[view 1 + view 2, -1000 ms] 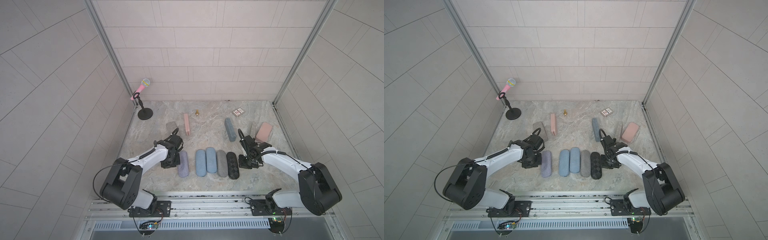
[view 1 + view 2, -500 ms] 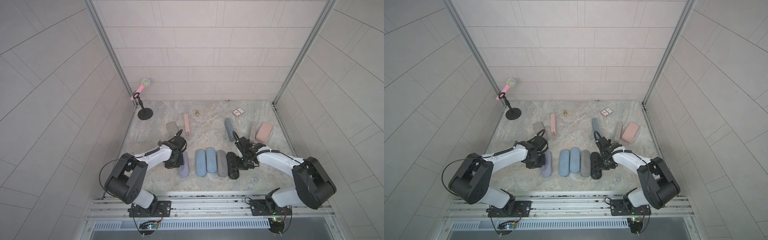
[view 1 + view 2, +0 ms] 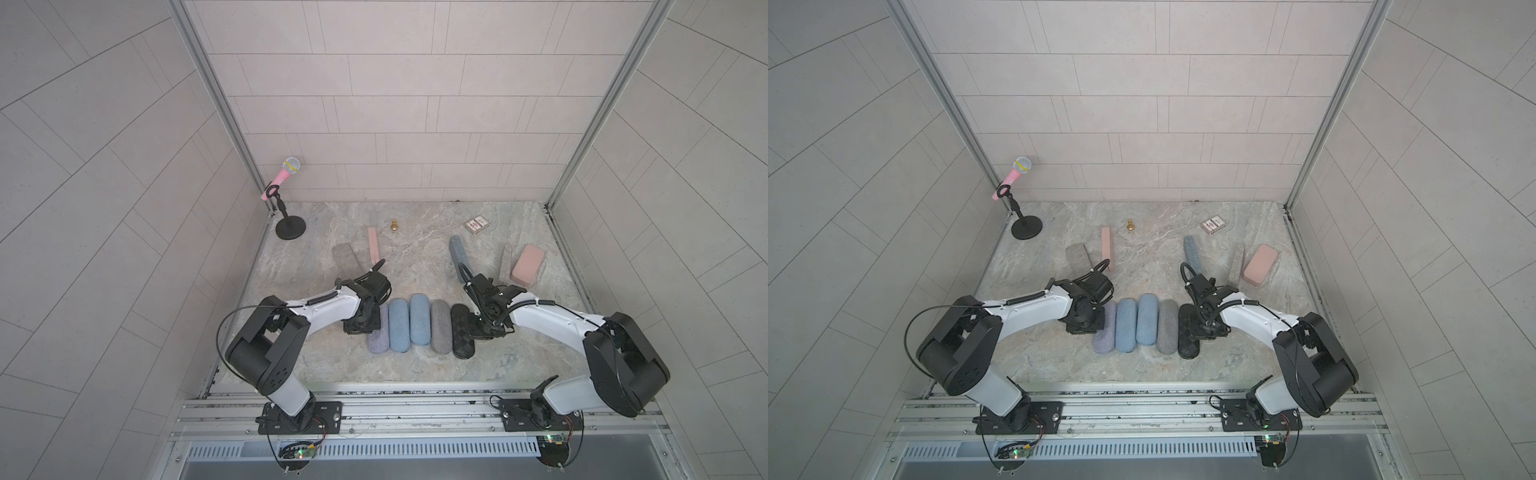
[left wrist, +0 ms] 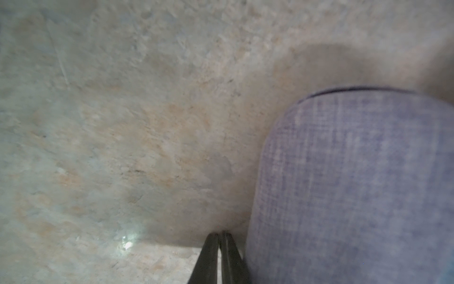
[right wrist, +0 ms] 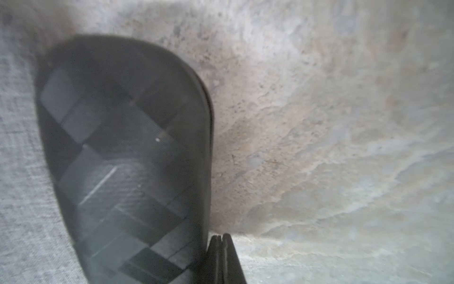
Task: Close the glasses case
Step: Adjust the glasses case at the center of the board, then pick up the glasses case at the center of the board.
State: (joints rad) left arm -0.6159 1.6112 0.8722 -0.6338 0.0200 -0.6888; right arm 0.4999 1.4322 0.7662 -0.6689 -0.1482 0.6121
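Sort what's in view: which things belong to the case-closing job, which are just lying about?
Job: lilac case, blue cases, grey case, black checkered case, in one row; left gripper and right gripper, both shut, flanking it.
Lying about: pink microphone, gold pawn, card pack, loose cases at the back.

I was working in a robot test cell, not a home: pale tiled panels [image 3: 374,104] boxed in a marbled tabletop [image 3: 415,257], bare aluminium posts [image 3: 218,104] framed the upper corners, and two robot arms [image 3: 324,309] were bolted to a metal rail [image 3: 415,409] along the lower edge.
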